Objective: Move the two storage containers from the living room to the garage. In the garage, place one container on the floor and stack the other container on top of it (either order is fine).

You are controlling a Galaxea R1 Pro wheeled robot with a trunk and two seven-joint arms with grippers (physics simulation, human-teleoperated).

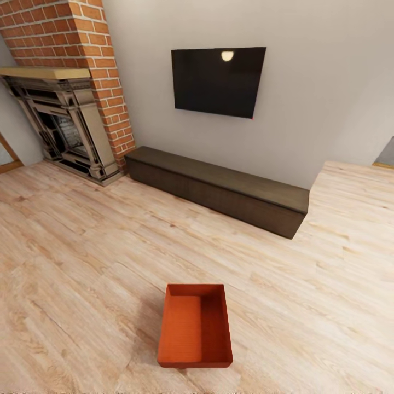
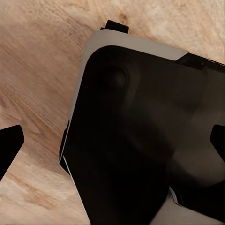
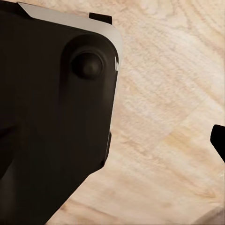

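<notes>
room: living room with a light wood plank floor (image 1: 82, 246) and a pale grey wall, seen from the robot's head looking forward and down.
far left: red-brick fireplace (image 1: 71, 82) with a dark metal surround and a wooden mantel, built into the corner.
middle, on the wall: black tv (image 1: 218, 81), switched off, with a ceiling light mirrored near its top edge.
middle, below the tv: long, low, dark brown bench (image 1: 219, 189) running along the wall at a slant.
middle, near the robot: one orange-red storage container (image 1: 195, 325), open side up and empty, sitting flat on the planks well apart from the bench. it lies just ahead of the robot, probably within easy reach for a pick-up.
far right: a gap at the wall's end, likely the way out of the room.
left gripper (image 2: 112, 140): dark fingertips at opposite edges of its wrist view, so spread wide and holding nothing; it hangs over the robot's dark base (image 2: 140, 140) and bare planks.
right gripper: one fingertip (image 3: 219, 140) at the edge of its wrist view; i cannot tell how wide it is.
task: container not yet lifted; nothing has reached the garage, by my reckoning.
</notes>
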